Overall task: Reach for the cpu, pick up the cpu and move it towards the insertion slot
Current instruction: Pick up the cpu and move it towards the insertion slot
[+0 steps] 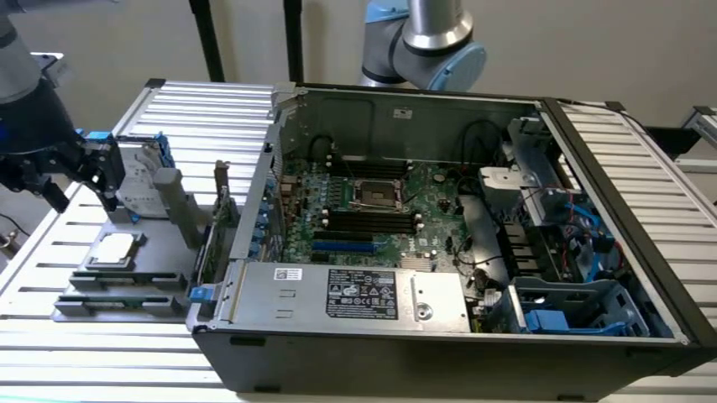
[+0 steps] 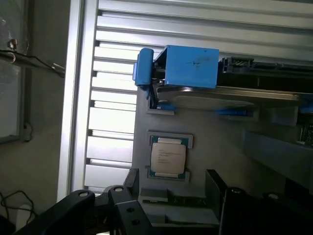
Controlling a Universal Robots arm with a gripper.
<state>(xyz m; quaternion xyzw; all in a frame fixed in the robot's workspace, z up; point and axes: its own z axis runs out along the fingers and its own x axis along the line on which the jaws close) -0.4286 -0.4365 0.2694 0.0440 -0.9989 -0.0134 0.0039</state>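
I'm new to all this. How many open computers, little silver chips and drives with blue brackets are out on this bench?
Open computer case: 1
cpu: 1
Hard drive with blue bracket: 1
Total: 3

Quick count: one cpu [image 1: 116,248], one insertion slot [image 1: 377,193], one open PC case [image 1: 448,353], one hard drive [image 1: 137,172] in a blue bracket, one blue card slot [image 1: 342,248], one power supply [image 1: 348,294]. Memory slots [image 1: 370,221] too cramped to count.
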